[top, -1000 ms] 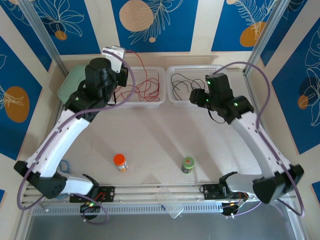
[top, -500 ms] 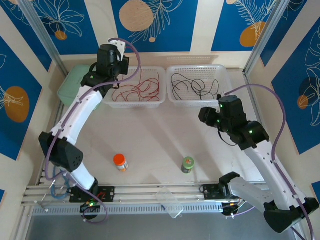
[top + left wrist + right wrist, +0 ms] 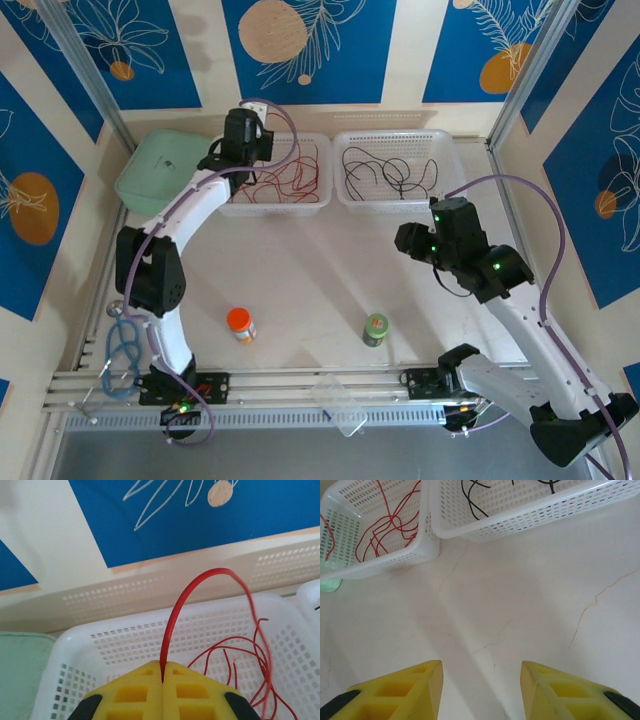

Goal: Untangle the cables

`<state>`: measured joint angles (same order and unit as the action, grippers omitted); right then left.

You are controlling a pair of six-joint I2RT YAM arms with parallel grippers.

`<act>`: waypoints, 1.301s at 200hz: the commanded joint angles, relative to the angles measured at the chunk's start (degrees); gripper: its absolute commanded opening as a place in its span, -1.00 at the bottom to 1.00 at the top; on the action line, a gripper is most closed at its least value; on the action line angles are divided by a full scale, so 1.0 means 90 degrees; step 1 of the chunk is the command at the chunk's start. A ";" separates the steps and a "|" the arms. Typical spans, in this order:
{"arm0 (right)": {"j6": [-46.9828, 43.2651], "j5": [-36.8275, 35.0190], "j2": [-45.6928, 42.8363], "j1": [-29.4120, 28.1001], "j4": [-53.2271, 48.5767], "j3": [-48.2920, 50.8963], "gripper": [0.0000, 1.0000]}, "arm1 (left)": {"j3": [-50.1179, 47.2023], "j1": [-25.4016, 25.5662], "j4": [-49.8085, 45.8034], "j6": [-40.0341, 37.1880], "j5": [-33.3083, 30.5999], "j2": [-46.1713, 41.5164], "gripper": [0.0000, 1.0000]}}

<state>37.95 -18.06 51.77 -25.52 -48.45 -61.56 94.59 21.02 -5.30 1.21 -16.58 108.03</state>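
Left end effector point(image 3: 162, 672) is clamped on a red cable point(image 3: 175, 607) above the left basket point(image 3: 100, 645), where the other reds are piled. Black cables point(image 3: 390, 170) are laid in the right basket point(image 3: 400, 205). Right end effector point(image 3: 481, 690) is held part-way apart, empty. Cables are judged light, springy, snag-prone — best pinched near an end.

You lose the red cable point(image 3: 172, 615) where it vanishes between the left gripper's point(image 3: 162, 667) pressed fingers, themselves cropped by the bottom edge. In the right wrist view the black cables point(image 3: 468, 501) and their basket point(image 3: 520, 517) run off the top, the right gripper's point(image 3: 481, 670) fingers off the bottom
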 commanded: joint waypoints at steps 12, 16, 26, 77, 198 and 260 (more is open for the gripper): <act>0.0039 -0.0133 -0.0201 -0.0036 -0.0242 -0.0001 -0.10 | -0.0276 -0.0075 0.0937 0.0122 -0.0098 0.0366 -1.00; 0.0045 -0.0136 -0.0209 -0.0028 -0.0242 0.0011 -0.09 | -0.0334 -0.0076 0.0958 0.0151 -0.0113 0.0389 -1.00; 0.0041 -0.0148 -0.0214 -0.0026 -0.0235 0.0014 -0.10 | -0.0547 -0.0076 0.1087 0.0255 -0.0159 0.0437 -1.00; 0.0000 -0.0057 -0.0031 -0.0026 -0.0120 -0.0008 -0.10 | -0.1776 -0.0072 0.1494 0.1273 -0.0029 0.0237 -1.00; -0.0042 -0.0034 -0.0190 0.0066 -0.0168 0.0280 -0.04 | -0.1829 -0.0108 0.0922 0.1590 0.0386 -0.0204 0.14; -0.0547 -0.0662 -0.0204 0.0791 0.0414 0.0827 0.23 | -0.2774 -0.0090 0.1153 0.1089 0.0482 -0.2697 0.65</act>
<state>36.18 -19.16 50.68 -20.99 -47.97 -56.01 74.11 20.80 2.42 13.78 -11.62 95.09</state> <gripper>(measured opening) 0.580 0.763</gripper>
